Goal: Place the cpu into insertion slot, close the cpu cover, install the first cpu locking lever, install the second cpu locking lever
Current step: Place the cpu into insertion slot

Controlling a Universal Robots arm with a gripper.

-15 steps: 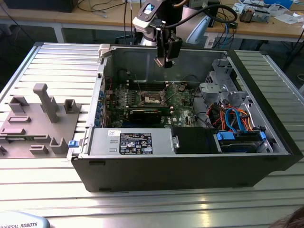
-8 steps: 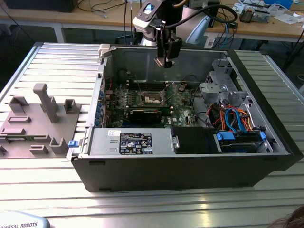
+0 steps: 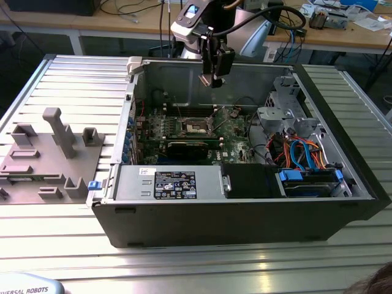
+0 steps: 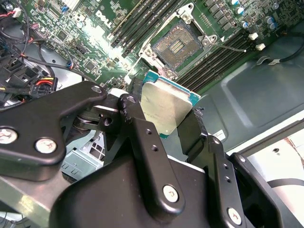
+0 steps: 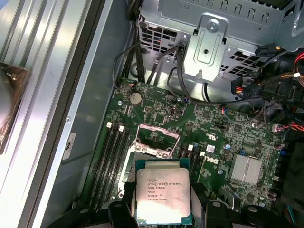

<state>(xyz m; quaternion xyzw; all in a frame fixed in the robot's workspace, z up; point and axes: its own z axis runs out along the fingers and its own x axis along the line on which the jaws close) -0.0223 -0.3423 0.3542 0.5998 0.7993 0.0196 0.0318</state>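
My gripper (image 3: 213,79) hangs above the open computer case, shut on the cpu (image 4: 164,107). The chip is a flat square with a silver-grey top and a green edge, clamped by its sides between the two black fingers (image 4: 142,137). In the first wrist view the cpu (image 5: 164,194) hovers over the green board and covers part of the socket area. The insertion slot (image 4: 176,45) lies bare below, a dark square with a silvery rim (image 3: 197,127). The cpu cover (image 5: 156,140) stands raised open at the slot's edge. A thin metal lever (image 4: 233,47) sticks out beside the slot.
The black case (image 3: 245,220) lies on a ribbed aluminium table (image 3: 61,79). A grey drive cage (image 3: 282,110) and orange and blue cables (image 3: 300,153) fill the exterior view's right. A grey fixture block (image 3: 43,159) sits at the exterior view's left. Black memory slots (image 4: 142,23) flank the socket.
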